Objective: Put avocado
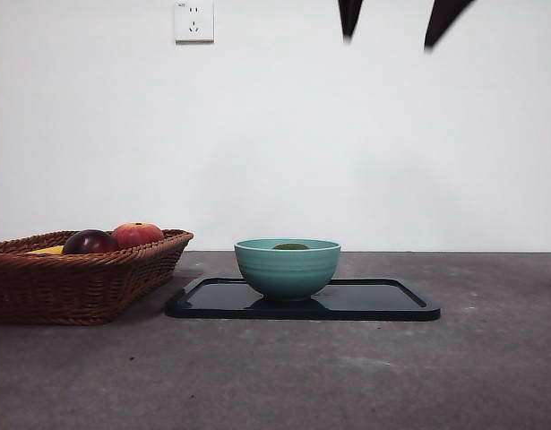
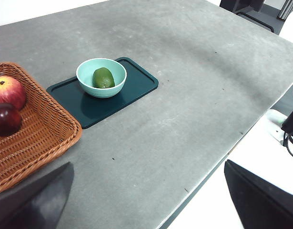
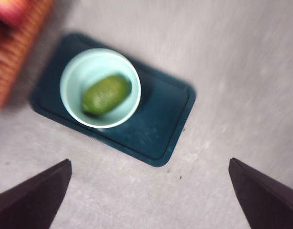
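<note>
Teal bowl (image 1: 287, 265) on a dark tray (image 1: 383, 300), with the avocado (image 3: 106, 94) lying inside it. From the front view only a sliver of the avocado's green top shows above the bowl's rim; the right wrist view is blurred, so surface detail is hard to make out. A wicker basket (image 1: 78, 285), cut off at the picture's edge, stands beside the tray on the grey tabletop (image 1: 347, 376) and holds a dark maroon fruit (image 1: 90, 242) and a red-orange fruit (image 1: 137, 235); a yellow item behind them is too hidden to identify. Right pincer (image 3: 148, 193): raised above the tray, jaws spread wide and empty, the avocado well apart below it. Left pincer (image 2: 146, 198): also high over the tabletop, jaws wide and empty, the bowl and avocado far from it. Two black tips in the front view's top edge are all that view shows of an arm.
</note>
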Tool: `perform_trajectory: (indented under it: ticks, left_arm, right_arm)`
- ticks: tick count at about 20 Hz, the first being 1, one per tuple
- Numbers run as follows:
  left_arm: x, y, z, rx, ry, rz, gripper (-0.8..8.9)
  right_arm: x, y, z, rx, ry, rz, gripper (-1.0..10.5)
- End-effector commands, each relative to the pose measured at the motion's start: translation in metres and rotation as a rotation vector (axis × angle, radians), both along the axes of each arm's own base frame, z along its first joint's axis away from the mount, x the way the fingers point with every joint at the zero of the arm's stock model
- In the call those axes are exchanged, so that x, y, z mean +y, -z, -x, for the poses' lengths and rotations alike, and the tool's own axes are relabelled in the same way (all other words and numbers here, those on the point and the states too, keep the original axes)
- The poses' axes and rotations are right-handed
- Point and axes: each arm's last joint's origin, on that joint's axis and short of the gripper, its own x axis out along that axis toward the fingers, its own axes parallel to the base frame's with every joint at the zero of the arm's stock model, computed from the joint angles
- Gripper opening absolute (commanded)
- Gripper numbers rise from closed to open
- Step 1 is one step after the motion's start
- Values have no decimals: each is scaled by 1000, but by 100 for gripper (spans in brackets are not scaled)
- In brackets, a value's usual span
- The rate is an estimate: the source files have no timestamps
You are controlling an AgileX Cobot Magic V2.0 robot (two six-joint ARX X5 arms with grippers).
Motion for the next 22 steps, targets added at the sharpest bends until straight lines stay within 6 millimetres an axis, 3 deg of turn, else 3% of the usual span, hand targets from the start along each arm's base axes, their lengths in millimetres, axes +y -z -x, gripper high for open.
perform_trajectory:
  ticks: [1,4,7,16,22]
  left_arm:
    - [0,-3,0,-11,4,14,499]
    - [0,-3,0,-11,4,13,499]
    - [0,-3,0,-13,6,12,500]
    - [0,-3,0,-13,6,12,499]
    - [1,-3,0,-13,5,13,499]
  right_arm:
    - [-5,-19,34,-20,-46,15,588]
    - [-18,-32,73,-92,-59,12,588]
    - [-38,-25,111,-95,-51,-1,588]
    - [-106,53,202,-200,-79,-209,588]
    - [-141,87,240,-245,-72,-335,588]
